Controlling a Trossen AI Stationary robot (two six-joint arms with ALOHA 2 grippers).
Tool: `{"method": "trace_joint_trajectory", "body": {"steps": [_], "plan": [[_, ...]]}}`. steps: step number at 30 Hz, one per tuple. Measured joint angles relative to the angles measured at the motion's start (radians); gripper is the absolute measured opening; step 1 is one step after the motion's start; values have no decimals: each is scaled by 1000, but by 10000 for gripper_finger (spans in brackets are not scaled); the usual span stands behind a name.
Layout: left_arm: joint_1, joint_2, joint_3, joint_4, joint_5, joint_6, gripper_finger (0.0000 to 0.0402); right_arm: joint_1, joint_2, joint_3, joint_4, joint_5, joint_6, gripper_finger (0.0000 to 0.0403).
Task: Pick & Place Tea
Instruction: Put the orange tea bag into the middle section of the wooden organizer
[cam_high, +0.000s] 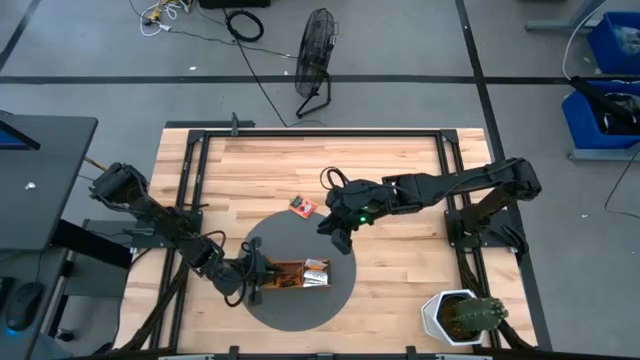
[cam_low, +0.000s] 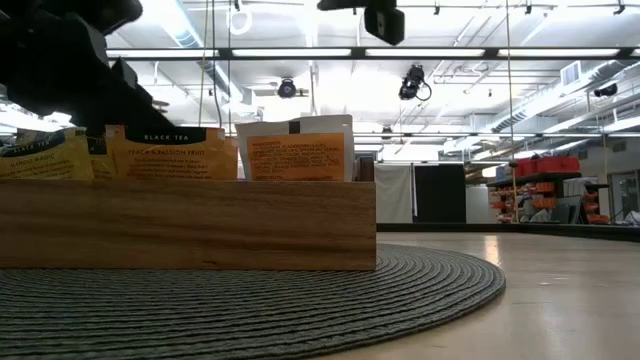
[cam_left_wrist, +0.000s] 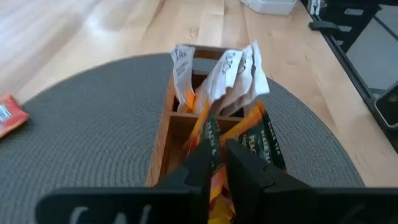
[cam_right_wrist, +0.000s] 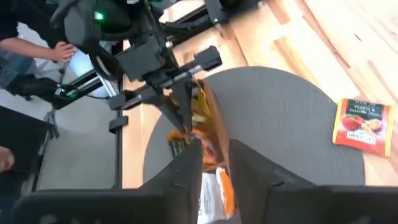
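Observation:
A long wooden tray (cam_high: 297, 275) lies on a round grey mat (cam_high: 300, 310) and holds several tea sachets standing on edge: orange and yellow ones (cam_left_wrist: 245, 140) and white ones (cam_left_wrist: 239, 71) at its far end. They also show in the low view (cam_low: 295, 155). One orange-red sachet (cam_high: 303, 207) lies flat on the table by the mat's far edge, and shows in the right wrist view (cam_right_wrist: 364, 124). My left gripper (cam_high: 256, 276) reaches into the tray's left end, just letting go of an orange sachet (cam_left_wrist: 213, 146). My right gripper (cam_high: 338, 238) hangs barely open and empty above the mat, just beyond the tray's right end. My left gripper's two fingers are parting at the upper edge of an orange sachet (cam_left_wrist: 212, 140). The fingers slant down into the tray from the table's left and lie along the tray. The sachet stands in its compartment among the others.
A potted cactus (cam_high: 462, 315) in a white pot stands at the table's near right corner. A black frame (cam_high: 320, 132) runs round the table's edges. A person's hand (cam_right_wrist: 59, 51) shows beyond the table's left side. Bare wood lies far of the mat.

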Motion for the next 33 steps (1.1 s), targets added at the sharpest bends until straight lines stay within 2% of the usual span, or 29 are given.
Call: {"method": "trace_joint_trajectory", "body": {"steps": [7,11,19,28,33], "plan": [[12,0,-1,-2,46,-1,95,-13,25,0,-5,0,-30,123],[12,0,4,23,47,-2,117,-20,55,0,9,58,-86,141],[11,-38,29,37,47,10,151,-98,194,0,75,69,-178,177],[12,-211,29,-15,-13,40,150,-160,362,0,88,106,-300,230],[12,-295,29,-24,-46,42,141,-181,425,0,111,131,-384,242]]}}
